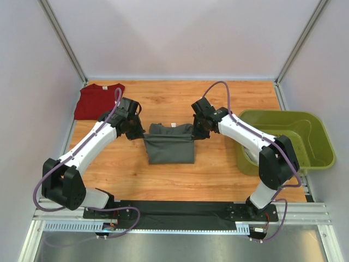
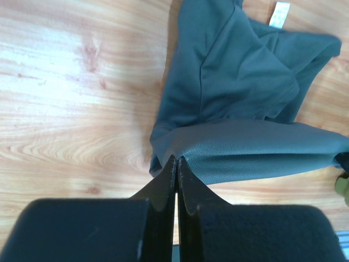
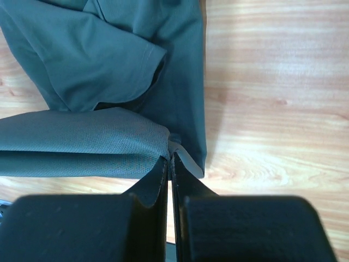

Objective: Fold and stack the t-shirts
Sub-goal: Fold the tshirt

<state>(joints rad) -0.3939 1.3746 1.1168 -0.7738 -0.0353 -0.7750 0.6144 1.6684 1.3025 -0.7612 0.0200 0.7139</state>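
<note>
Nearest, on the wooden table, lies the dark grey t-shirt, partly folded into a squarish bundle at the middle. Its taut folded edge runs left to right between the two arms. The left gripper is clenched on that edge's left corner, and the right gripper pinches the right corner. The collar with its white neck label points away from the bases. Rightward sits the olive-green basket, its green floor showing. Farthest, in the far left corner, the dark red t-shirt lies flat.
</note>
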